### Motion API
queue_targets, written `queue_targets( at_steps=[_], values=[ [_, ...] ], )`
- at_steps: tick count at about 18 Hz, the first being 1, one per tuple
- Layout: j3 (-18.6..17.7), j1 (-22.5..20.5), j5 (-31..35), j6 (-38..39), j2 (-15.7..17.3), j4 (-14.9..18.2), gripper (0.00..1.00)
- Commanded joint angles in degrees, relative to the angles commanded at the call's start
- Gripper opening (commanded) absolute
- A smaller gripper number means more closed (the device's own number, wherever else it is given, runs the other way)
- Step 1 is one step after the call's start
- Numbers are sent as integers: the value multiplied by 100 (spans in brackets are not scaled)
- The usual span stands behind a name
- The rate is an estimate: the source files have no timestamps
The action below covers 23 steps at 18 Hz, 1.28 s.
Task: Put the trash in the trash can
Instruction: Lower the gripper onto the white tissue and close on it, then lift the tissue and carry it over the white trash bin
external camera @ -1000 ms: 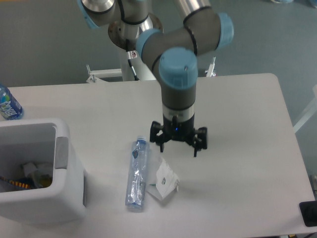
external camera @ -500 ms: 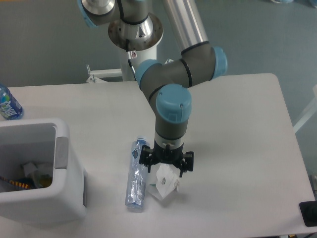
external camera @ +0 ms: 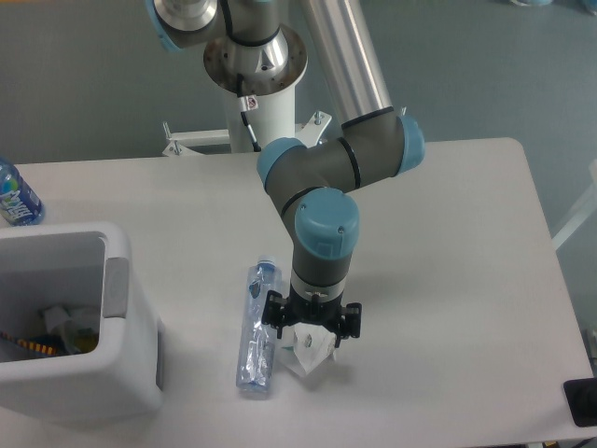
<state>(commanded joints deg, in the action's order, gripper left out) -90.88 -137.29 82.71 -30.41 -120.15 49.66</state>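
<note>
A flattened clear plastic bottle (external camera: 258, 327) with a bluish label lies lengthwise on the white table, near the front. Just to its right lies a crumpled white paper packet (external camera: 309, 354). My gripper (external camera: 311, 329) hangs straight down over the packet, open, with its fingers spread above the packet's top. The gripper body hides the packet's upper part. The trash can (external camera: 70, 322), a boxy white bin with a grey side panel, stands at the left edge and holds some litter.
An intact blue-labelled water bottle (external camera: 16, 194) stands at the far left edge behind the bin. The robot's base column (external camera: 264, 103) rises behind the table. A dark object (external camera: 582, 401) sits at the front right corner.
The gripper moved left and toward the front of the table, then descended toward the paper packet. The bottle, packet and bin stayed in place.
</note>
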Motion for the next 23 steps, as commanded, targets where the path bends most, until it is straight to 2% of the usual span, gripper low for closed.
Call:
queue_targets(
  at_steps=[4, 5, 7, 13, 16, 20, 23],
  values=[
    [-17, 0, 131, 0, 0, 0, 13],
    [-18, 0, 210, 0, 0, 0, 6],
    [-26, 0, 290, 0, 0, 9, 0],
    [17, 18, 272, -44, 61, 0, 0],
    [263, 9, 237, -70, 202, 0, 0],
    [606, -96, -69, 52, 710, 9, 0],
    [747, -325, -709, 709, 1141, 0, 0]
  ],
)
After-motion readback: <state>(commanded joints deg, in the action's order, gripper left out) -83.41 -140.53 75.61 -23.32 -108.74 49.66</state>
